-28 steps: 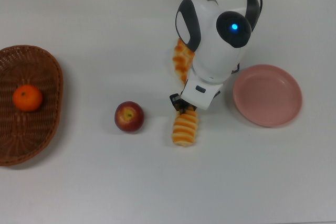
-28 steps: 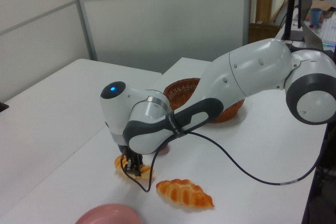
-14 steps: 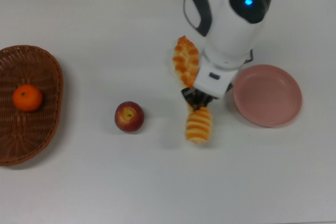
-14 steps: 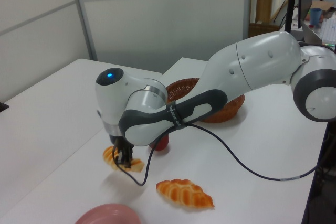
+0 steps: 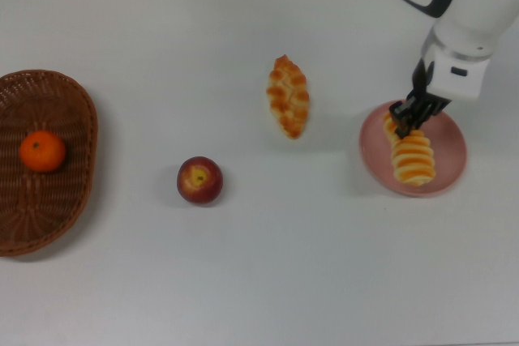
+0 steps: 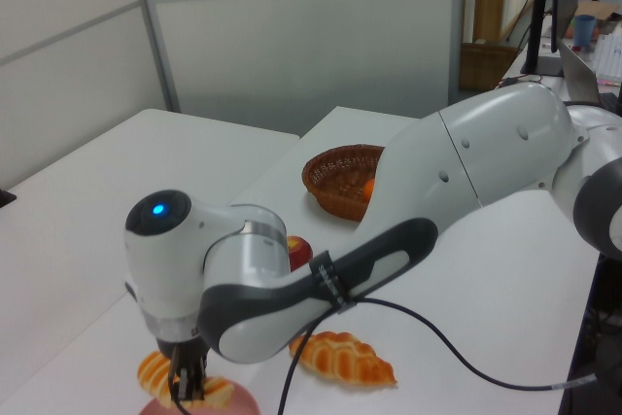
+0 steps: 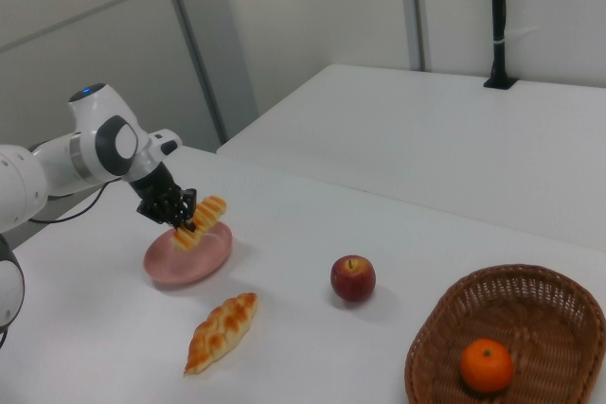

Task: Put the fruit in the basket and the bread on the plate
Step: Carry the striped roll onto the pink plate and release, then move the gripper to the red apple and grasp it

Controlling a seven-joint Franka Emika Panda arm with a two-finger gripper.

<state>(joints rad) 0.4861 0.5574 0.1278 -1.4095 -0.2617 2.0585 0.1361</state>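
Carried across since the earlier frames, the ridged loaf (image 5: 413,159) with its pale cross stripes now hangs over the pink plate (image 5: 451,169), pinched near its middle by the pincer (image 5: 405,115), whose dark fingers press on the crust; in the right view the loaf (image 7: 201,220) sits tilted above the shallow round dish (image 7: 213,257), and whether it touches the dish cannot be told. On the matte white surface (image 5: 268,265) the braided loaf (image 5: 288,106), knobbly with pointed ends, lies flat, apart from the plate on the top view's left. Farther toward the top view's left stands the red apple (image 5: 199,180), glossy with a yellowish patch at its stem. At the top view's left edge the oval wicker basket (image 5: 77,168), reddish-brown and tightly woven, holds the small round mandarin (image 5: 42,151). Smooth white shells with grey joints make up the arm (image 6: 466,162).
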